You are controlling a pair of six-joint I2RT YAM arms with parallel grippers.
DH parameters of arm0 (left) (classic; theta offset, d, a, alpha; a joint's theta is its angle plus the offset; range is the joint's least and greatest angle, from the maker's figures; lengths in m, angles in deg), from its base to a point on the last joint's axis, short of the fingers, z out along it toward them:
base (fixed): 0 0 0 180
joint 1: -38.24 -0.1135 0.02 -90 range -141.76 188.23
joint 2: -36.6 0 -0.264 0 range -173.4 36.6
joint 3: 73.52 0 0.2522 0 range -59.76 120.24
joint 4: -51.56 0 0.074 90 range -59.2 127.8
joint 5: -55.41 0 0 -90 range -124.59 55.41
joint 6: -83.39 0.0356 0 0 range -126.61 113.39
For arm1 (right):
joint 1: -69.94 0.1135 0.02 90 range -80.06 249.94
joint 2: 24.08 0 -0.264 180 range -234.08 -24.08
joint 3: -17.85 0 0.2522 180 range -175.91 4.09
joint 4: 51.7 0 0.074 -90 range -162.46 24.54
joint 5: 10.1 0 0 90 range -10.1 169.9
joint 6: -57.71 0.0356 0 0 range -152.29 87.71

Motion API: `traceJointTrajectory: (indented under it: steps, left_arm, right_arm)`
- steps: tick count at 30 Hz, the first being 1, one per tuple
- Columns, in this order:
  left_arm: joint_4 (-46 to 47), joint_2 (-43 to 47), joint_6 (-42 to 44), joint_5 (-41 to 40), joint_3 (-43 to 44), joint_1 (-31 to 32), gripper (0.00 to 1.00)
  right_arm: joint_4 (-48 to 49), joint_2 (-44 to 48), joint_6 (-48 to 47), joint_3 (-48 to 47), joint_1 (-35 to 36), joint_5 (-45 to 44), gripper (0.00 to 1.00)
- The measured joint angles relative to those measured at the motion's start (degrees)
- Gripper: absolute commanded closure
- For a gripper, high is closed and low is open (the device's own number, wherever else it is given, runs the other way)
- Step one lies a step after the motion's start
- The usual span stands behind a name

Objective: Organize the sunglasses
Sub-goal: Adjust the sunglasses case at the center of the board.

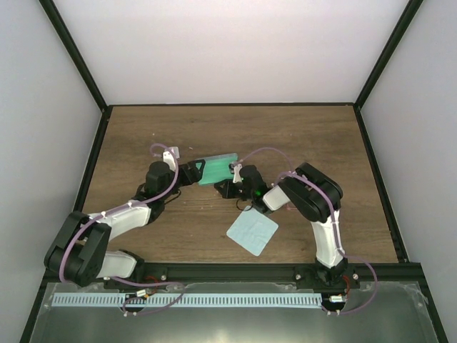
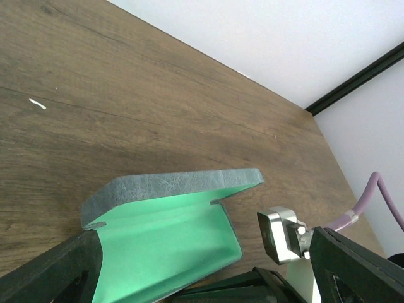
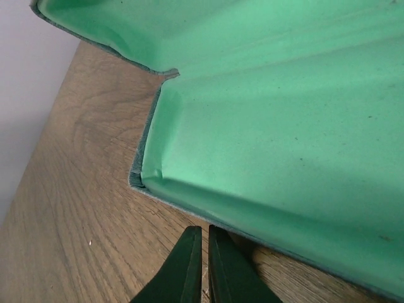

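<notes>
An open glasses case [image 1: 218, 168], grey outside and green inside, lies on the wooden table [image 1: 307, 143]. In the left wrist view the case [image 2: 170, 240] sits between the wide-spread fingers of my left gripper [image 2: 202, 278], which is open; its right finger [image 2: 360, 265] stands apart from the case. My right gripper [image 3: 204, 228] is shut, its tips on the table just before the case's near edge [image 3: 208, 202]. A dark shape [image 2: 252, 287] lies by that edge. It is the right fingers.
A light blue cleaning cloth [image 1: 252, 232] lies flat on the table in front of the case, beside the right arm [image 1: 314, 196]. The right wrist's silver camera block [image 2: 281, 235] hangs close to the case's right end. Black frame rails border the table.
</notes>
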Motion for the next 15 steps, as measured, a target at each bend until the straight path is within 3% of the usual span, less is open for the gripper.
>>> traceJointTrajectory:
  steps: [7,15]
  left_arm:
    - [0.02,0.39,-0.39,-0.46,-0.07,-0.04,0.07]
    - [0.37,0.46,-1.01,-1.86,-1.01,0.02,0.03]
  right_arm:
    - [-0.31,1.99,-0.11,2.51,0.07,1.09,0.87]
    - [-8.22,21.94,-3.89,11.91,0.26,-4.96,0.8]
